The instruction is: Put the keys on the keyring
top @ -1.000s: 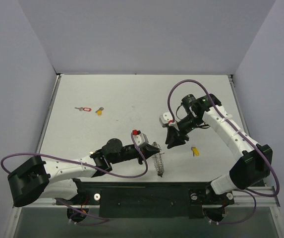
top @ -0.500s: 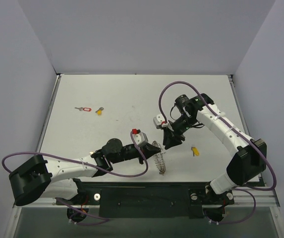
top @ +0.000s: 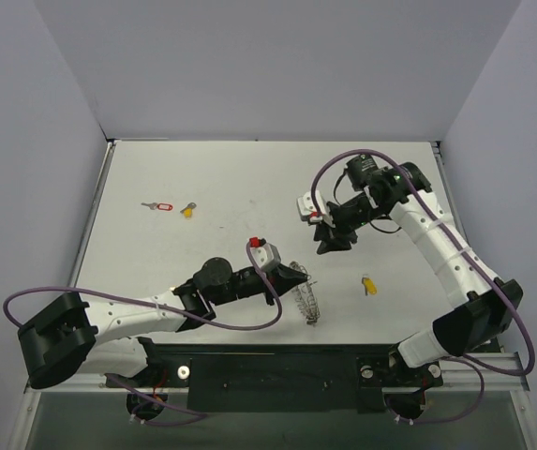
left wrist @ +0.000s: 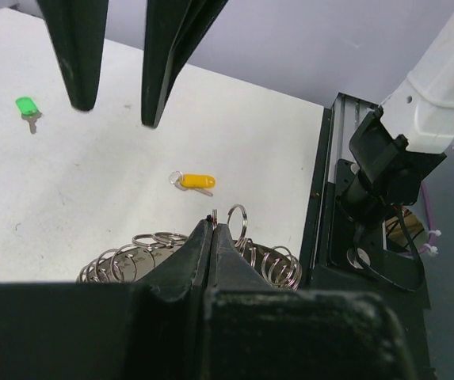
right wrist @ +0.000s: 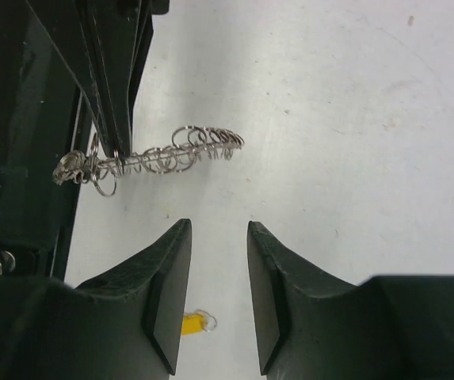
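Top external: right pincer (top: pixel 328 247) farther from keyring (top: pixel 308 301) than before.

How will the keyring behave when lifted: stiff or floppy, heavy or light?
Probably floppy: the keyring is many small linked rings. Likely light, being thin wire. Pinched at one spot by the left pincer, it may dangle.

The keyring (left wrist: pixel 131 257) at the tip of the black left gripper (left wrist: pixel 213 227) is shiny silver, a row of small rings. Just beyond that tip lies a yellow-headed key (left wrist: pixel 195 181). Beside the black right gripper (right wrist: pixel 217 228) lies a green-headed key (left wrist: pixel 26 106). The table (top: pixel 249 178) is plain white.
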You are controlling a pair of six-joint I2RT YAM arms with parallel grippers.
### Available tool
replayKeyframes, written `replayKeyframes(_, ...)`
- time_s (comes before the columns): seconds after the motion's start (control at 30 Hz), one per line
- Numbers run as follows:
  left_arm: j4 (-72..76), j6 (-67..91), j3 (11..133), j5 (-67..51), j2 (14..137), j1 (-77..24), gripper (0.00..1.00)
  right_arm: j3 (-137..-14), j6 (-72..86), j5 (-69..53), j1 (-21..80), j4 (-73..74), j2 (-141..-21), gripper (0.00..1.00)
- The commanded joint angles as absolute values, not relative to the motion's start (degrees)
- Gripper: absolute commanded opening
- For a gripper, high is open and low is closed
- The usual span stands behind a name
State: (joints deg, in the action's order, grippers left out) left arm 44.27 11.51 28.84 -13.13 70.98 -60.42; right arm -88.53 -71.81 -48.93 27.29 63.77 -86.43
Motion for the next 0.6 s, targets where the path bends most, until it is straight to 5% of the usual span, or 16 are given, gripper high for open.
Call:
replayKeyframes(0.0, 45.89, 10.12, 33.57, -14.06, 68.3, -59.59, 0.0, -88.96, -69.26, -50.96, 24.61, 64.86, -80.6, 0.31)
replayKeyframes(0.57, 46.49, -5.19, 30.59, -26.1, 63.9, -57.66, 0.0, -92.2, -85.17, -59.94, 28.83, 80.07, -83.58, 0.27)
